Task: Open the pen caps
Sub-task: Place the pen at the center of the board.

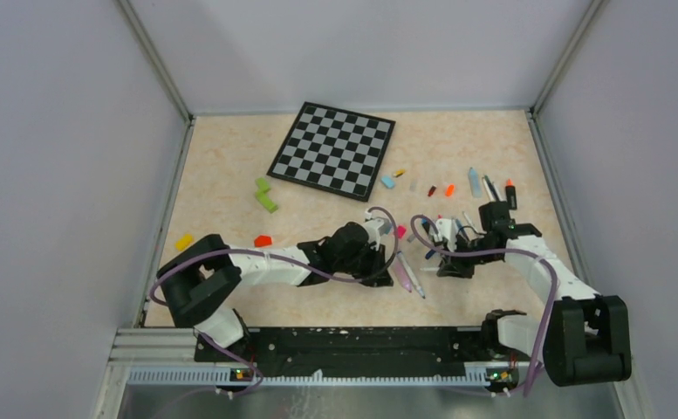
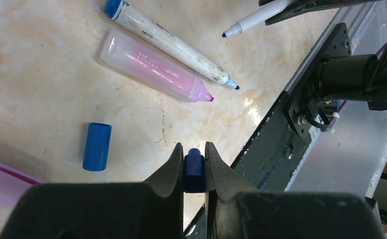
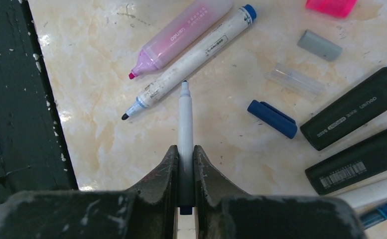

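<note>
Left fingers (image 2: 170,172): clamped on a dark blue cap (image 2: 194,174), held between their tips.
Right fingers (image 3: 165,169): clamped on a white pen (image 3: 185,114), its bare tip pointing to 12 o'clock.
Loose blue cap (image 2: 97,146): lying on the surface (image 2: 37,94), at 9 o'clock from the left fingers.
Pink highlighter (image 2: 154,67): uncapped, at 11 o'clock.

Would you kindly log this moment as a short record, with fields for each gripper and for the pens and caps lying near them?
Left gripper: shut on a dark blue cap
Right gripper: shut on a thin white pen, tip bare
Pink highlighter: uncapped, lying flat
White marker: uncapped, lying alongside the highlighter
Loose blue cap: lying apart from both pens
Checkered board: at the far side, away from both arms
</note>
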`<action>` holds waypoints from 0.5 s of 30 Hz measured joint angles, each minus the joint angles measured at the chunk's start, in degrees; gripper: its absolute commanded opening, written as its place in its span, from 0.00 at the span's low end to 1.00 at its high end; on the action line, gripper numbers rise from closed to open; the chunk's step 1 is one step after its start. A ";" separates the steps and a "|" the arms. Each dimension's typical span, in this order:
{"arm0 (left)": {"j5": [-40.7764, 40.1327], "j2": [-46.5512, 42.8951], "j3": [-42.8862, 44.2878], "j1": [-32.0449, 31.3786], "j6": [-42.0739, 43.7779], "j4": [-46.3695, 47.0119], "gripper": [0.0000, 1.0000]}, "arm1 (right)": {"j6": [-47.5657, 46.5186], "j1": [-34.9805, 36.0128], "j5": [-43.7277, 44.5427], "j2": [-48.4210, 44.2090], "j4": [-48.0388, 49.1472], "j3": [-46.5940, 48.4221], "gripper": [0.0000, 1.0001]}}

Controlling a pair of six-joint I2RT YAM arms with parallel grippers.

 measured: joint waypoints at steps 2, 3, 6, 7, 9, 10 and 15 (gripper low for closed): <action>-0.74 0.76 0.57 -0.46 0.37 -0.26 0.08 | -0.76 0.24 0.96 0.17 0.31 -0.87 0.08; -1.14 1.22 0.76 -0.66 0.39 -0.28 0.09 | -1.01 0.55 1.53 0.20 0.55 -1.27 0.09; -2.25 2.62 1.01 -0.96 0.42 -0.66 0.11 | -1.40 1.84 2.93 0.44 1.42 -1.88 0.11; -2.73 3.13 1.01 -1.03 0.42 -0.90 0.13 | -1.36 2.60 3.56 0.66 1.86 -1.90 0.12; -3.61 3.78 1.01 -1.05 0.37 -1.36 0.16 | -1.22 4.02 4.70 1.16 3.06 -1.90 0.13; -3.82 3.91 1.01 -1.05 0.35 -1.46 0.18 | -1.11 4.79 5.18 1.42 3.52 -1.90 0.14; -5.60 4.17 1.01 -1.05 0.07 -1.95 0.31 | -0.24 7.43 7.34 2.80 5.31 -1.90 0.29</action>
